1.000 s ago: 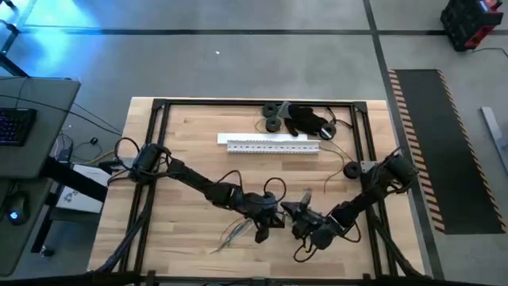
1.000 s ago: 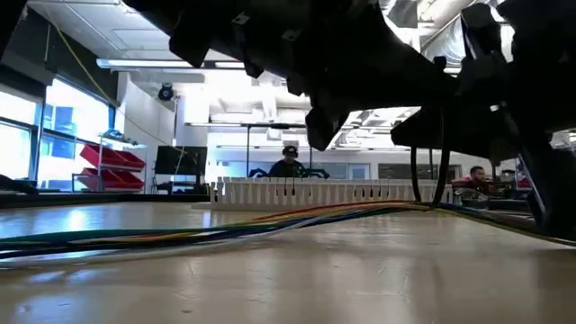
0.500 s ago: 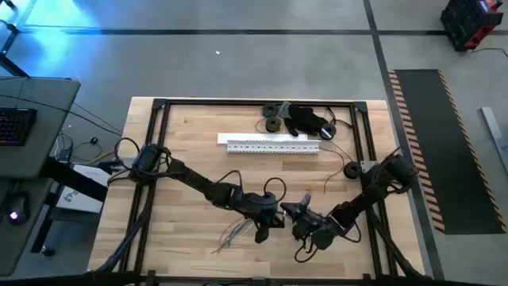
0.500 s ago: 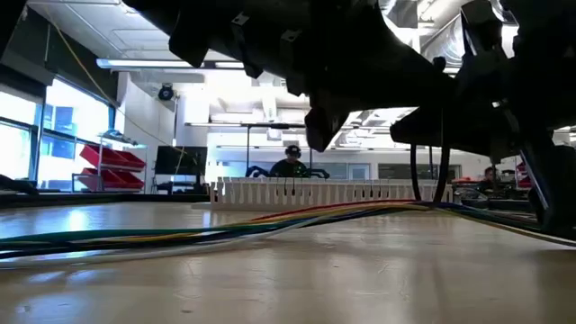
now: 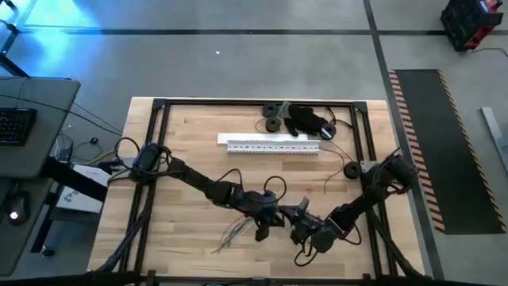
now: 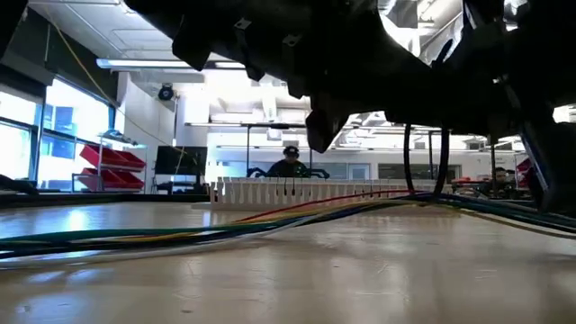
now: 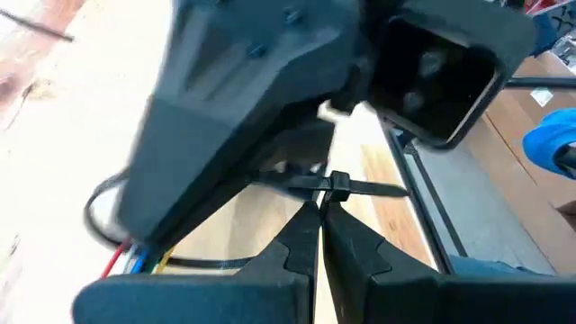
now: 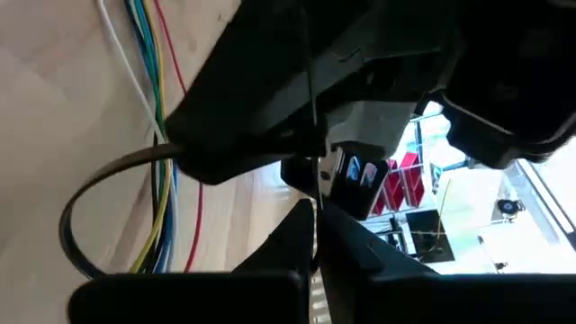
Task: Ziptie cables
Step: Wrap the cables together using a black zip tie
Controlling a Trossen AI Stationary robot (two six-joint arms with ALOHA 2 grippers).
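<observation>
The cables [image 5: 234, 231] are thin floppy wires lying on the wooden table [image 5: 190, 143] near its front edge, fanned out toward the near left. Up close they are red, yellow, blue, green and white [image 8: 155, 99] and run as one bundle [image 6: 270, 219] under both grippers. My left gripper [image 5: 278, 218] and my right gripper [image 5: 295, 221] meet tip to tip above the bundle. Both are shut on a thin black zip tie [image 7: 360, 188]. My left gripper [image 7: 320, 205] pinches the zip tie between its two fingertips, right beside the small square head [image 7: 338, 185]. The fingers lie across the strap, which sticks out level on both sides. My right gripper [image 8: 315, 207] pinches the zip tie's thin strap [image 8: 309, 108] between its fingertips. The strap runs straight on from the tips toward the left gripper's body. What the strap passes around is hidden by the left gripper.
Long white strips [image 5: 274, 143] lie across the table's middle. Black rolls and a black lump [image 5: 302, 119] sit at the far edge, with a small round piece [image 5: 351, 169] and a thin dark stick [image 5: 328, 183] to the right. Black frame rails [image 5: 152, 143] border the table. People [image 6: 290, 164] sit in the room behind.
My right gripper has shifted a little toward the left gripper, both staying shut on the zip tie. In the low view, the part of the cable bundle beneath the grippers has risen slightly while the rest stays on the table.
</observation>
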